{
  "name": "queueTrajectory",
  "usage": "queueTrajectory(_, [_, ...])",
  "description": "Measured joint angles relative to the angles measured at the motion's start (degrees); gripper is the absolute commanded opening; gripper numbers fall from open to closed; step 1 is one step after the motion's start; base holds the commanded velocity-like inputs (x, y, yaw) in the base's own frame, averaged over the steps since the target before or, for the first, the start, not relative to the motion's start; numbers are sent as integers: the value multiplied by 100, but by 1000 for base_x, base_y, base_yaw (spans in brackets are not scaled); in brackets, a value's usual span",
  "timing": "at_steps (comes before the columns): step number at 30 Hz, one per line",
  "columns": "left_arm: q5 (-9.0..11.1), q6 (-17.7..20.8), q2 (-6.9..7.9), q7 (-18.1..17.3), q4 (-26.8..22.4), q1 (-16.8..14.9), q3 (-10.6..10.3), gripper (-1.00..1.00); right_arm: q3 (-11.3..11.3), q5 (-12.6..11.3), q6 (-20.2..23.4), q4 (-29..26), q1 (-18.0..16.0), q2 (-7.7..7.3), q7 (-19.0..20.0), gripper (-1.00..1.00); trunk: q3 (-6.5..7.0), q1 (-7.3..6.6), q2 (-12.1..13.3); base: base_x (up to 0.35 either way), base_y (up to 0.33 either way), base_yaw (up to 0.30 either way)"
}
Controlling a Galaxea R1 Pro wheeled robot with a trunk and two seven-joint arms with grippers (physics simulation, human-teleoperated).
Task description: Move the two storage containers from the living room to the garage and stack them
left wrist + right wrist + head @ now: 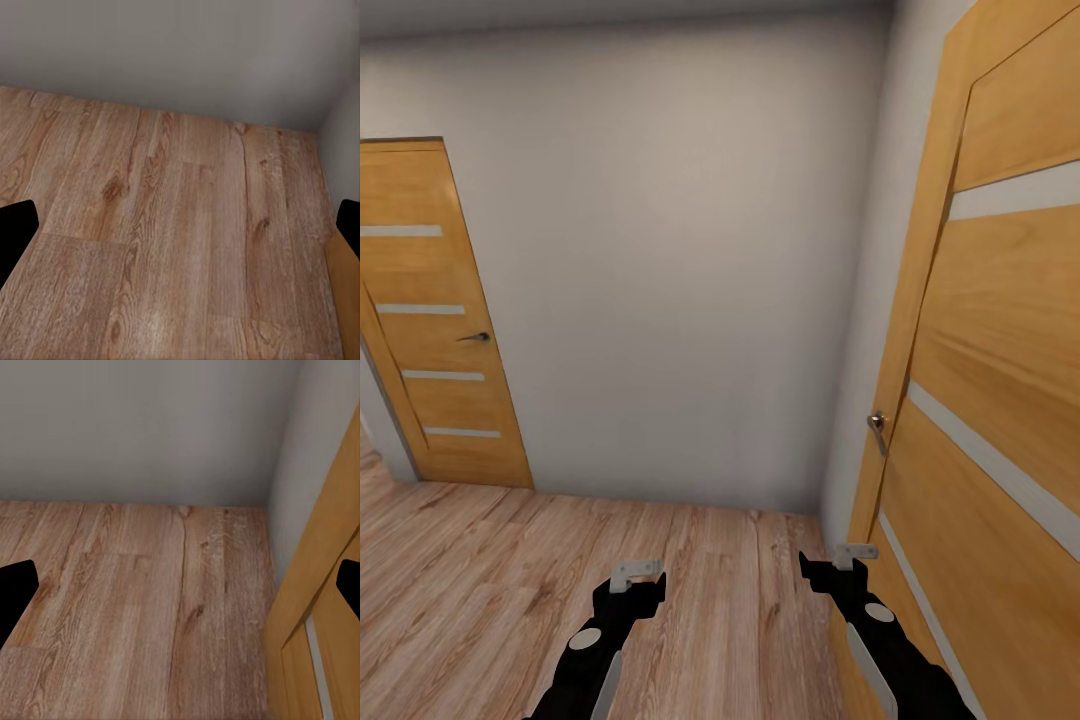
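Two wooden doors stand in the head view: one door (435, 310) at about nine o'clock, a second door (1000, 400) at about three o'clock; each carries one metal handle, so two handles in all, the far one (476, 337) dark, the near one (877, 425) silvery; the nine o'clock door shows four pale horizontal strips, the three o'clock door three; two black arms reach in from six o'clock, one left gripper (632, 582) and one right gripper (838, 566); one grey wall (680, 250) fills twelve o'clock; one wood-plank floor (560, 560) lies below; each wrist view shows two dark finger tips, four altogether.
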Motion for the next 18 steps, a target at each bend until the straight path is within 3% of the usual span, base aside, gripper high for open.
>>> queueTrajectory(5, [0,7,0,0,0,-1,0,100,1,0,3,2,0,0,0,100,0,-2,-1,139,0,0])
queueTrajectory(18, [8,8,0,0,-1,-2,0,100,7,0,3,35,0,0,0,100,0,-3,-1,312,0,0])
